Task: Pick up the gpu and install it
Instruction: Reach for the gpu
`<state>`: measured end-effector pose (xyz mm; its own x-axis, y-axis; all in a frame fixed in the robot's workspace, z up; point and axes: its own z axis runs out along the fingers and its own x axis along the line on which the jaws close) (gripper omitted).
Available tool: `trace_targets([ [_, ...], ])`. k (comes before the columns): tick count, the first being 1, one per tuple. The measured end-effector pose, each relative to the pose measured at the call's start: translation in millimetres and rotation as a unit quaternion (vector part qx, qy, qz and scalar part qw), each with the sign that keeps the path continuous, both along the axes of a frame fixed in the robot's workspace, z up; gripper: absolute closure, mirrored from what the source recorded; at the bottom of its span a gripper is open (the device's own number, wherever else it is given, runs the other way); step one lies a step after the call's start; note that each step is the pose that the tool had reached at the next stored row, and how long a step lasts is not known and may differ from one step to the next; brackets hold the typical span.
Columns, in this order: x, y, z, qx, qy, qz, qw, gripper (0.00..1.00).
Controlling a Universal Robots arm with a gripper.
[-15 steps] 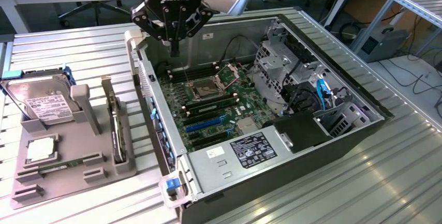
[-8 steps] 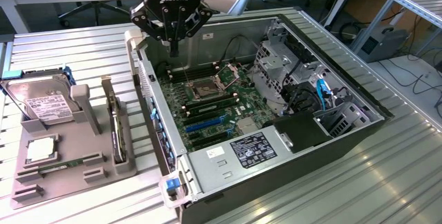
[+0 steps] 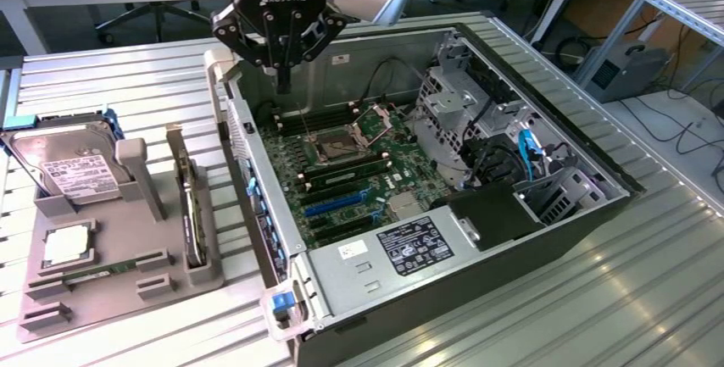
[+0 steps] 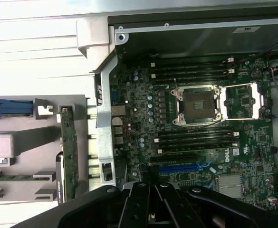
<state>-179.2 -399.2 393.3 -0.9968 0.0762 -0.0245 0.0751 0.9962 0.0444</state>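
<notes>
The gpu (image 3: 190, 206) stands on edge in a slot of the grey holder (image 3: 108, 303), to the exterior view's left of the open computer case (image 3: 588, 214). In the wrist view the gpu (image 4: 69, 154) is an edge-on green strip beside the case wall. My gripper (image 3: 280, 69) hangs above the far corner of the case, over the motherboard (image 3: 356, 176), well apart from the gpu. Its black fingers (image 4: 141, 202) are shut together with nothing between them, above the board's left part.
The holder also carries a silver hard drive (image 3: 70, 170), a square processor chip (image 3: 66, 244) and a narrow memory stick (image 3: 100, 272). Inside the case are an open processor socket (image 4: 198, 105), memory slots, drive cages (image 3: 464, 108) and cables. Ribbed metal table (image 3: 633, 316) surrounds everything.
</notes>
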Motion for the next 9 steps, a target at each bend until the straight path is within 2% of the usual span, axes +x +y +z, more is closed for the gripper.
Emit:
trace_targets([
  [9, -2.2, 0.0, 0.0, 0.0000, 0.0000, 0.000, 1.0000, 0.89],
])
